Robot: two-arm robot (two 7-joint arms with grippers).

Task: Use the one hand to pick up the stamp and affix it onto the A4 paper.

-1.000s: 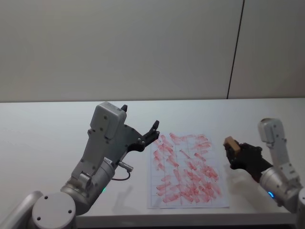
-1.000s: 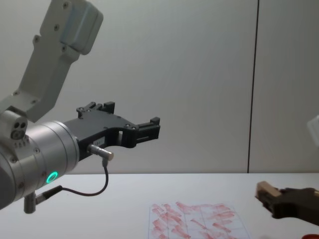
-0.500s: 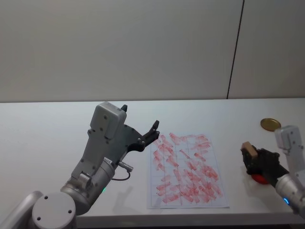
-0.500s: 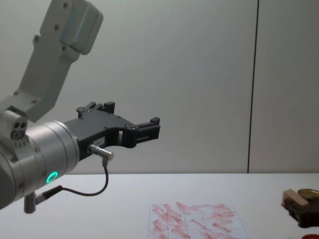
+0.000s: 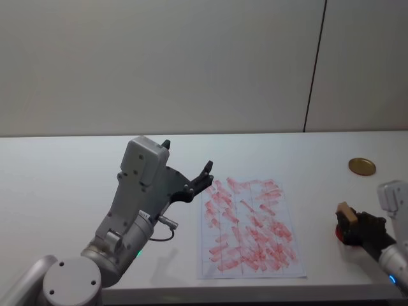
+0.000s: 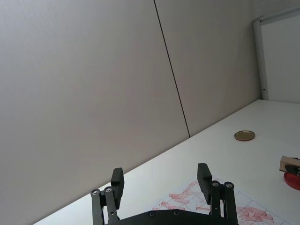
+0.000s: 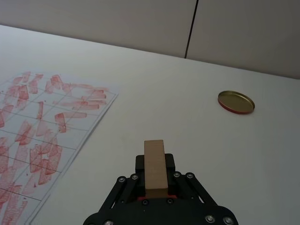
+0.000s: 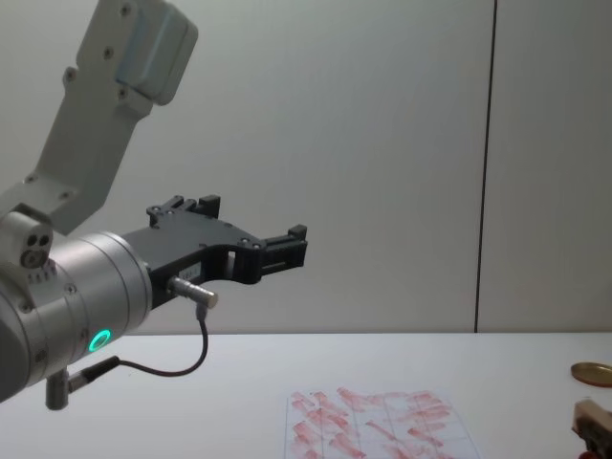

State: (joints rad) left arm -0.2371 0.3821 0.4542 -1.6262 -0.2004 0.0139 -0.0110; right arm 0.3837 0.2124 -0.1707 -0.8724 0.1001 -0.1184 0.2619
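The stamp (image 5: 345,215) is a small tan wooden block, and my right gripper (image 5: 349,224) is shut on it low at the table's right side, well right of the A4 paper (image 5: 249,227). In the right wrist view the stamp (image 7: 155,163) stands upright between the black fingers, with a sliver of red showing under it. The A4 paper (image 7: 41,136) is a gridded white sheet covered in red marks. My left gripper (image 5: 201,178) hangs open and raised over the paper's left edge, holding nothing.
A red ink pad (image 5: 340,234) lies directly under the held stamp, mostly covered by the gripper. A flat brass-coloured disc (image 5: 361,166) rests on the white table (image 5: 64,185) further back on the right. A grey wall stands behind the table.
My right gripper has carried the stamp to the right, away from the paper, and lowered it onto the red ink pad. The left arm has not moved.
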